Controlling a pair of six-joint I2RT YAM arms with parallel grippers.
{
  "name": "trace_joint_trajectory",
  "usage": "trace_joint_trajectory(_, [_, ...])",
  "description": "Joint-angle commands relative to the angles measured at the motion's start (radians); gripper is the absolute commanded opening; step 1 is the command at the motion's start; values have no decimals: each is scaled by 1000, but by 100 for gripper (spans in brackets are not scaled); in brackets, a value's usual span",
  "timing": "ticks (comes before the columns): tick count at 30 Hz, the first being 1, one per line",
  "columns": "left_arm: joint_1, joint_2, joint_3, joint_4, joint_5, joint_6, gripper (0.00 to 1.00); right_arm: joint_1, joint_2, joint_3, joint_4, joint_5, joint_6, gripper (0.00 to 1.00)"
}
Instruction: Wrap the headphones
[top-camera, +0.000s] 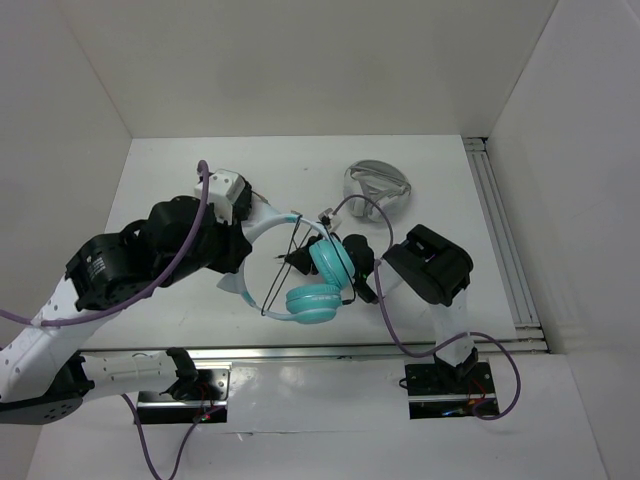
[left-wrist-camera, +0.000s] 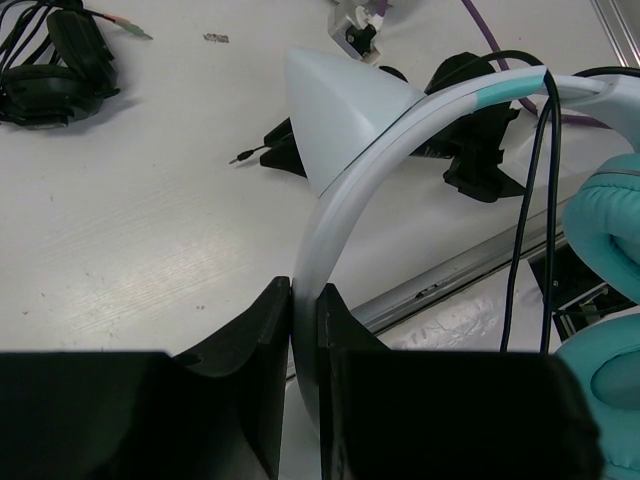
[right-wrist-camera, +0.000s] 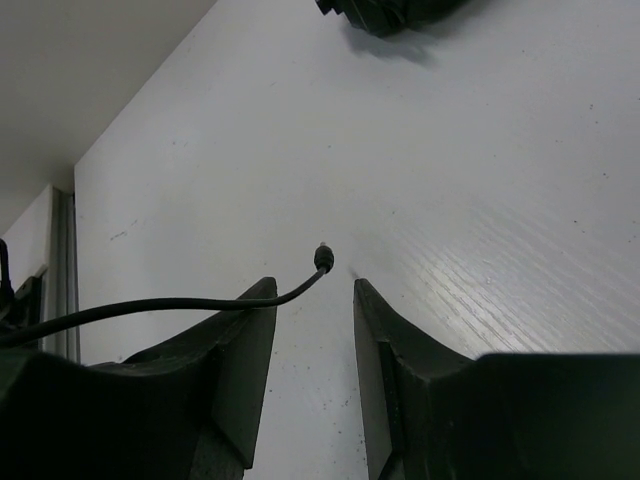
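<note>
The headphones have teal ear cups (top-camera: 322, 283) and a white headband (top-camera: 262, 226), and are held up over the middle of the table. My left gripper (top-camera: 243, 250) is shut on the headband (left-wrist-camera: 330, 215), which stands pinched between the jaws of my left gripper (left-wrist-camera: 305, 292). The teal cups (left-wrist-camera: 608, 245) hang to the right of it. The thin black cable (top-camera: 283, 268) runs across the band's arc (left-wrist-camera: 522, 220). My right gripper (top-camera: 297, 262) is open. In the right wrist view the cable (right-wrist-camera: 150, 305) crosses its left finger, and the plug (right-wrist-camera: 322, 258) lies just past the tips of my right gripper (right-wrist-camera: 312, 290), not gripped.
White-grey headphones (top-camera: 376, 185) lie at the back right of the table. All-black headphones (left-wrist-camera: 55, 65) lie beyond my left gripper; they are hidden under the left arm in the top view. A metal rail (top-camera: 505, 240) runs along the right side, and another (top-camera: 330, 350) along the near edge.
</note>
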Motion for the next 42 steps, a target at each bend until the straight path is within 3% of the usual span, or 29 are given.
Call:
trace_joint_trajectory(1, [-5, -28, 4, 108, -7, -63, 0, 15, 18, 25, 150, 58, 8, 44])
trace_joint_trajectory(13, [-5, -10, 14, 117, 2, -90, 0, 26, 7, 32, 214, 89, 8, 46])
trace_joint_trajectory(25, [-5, 8, 25, 127, 12, -120, 0, 35, 105, 83, 380, 98, 65, 39])
trace_joint_trajectory(42, [-5, 36, 7, 136, -10, -120, 0, -17, 225, 168, 521, 55, 194, 4])
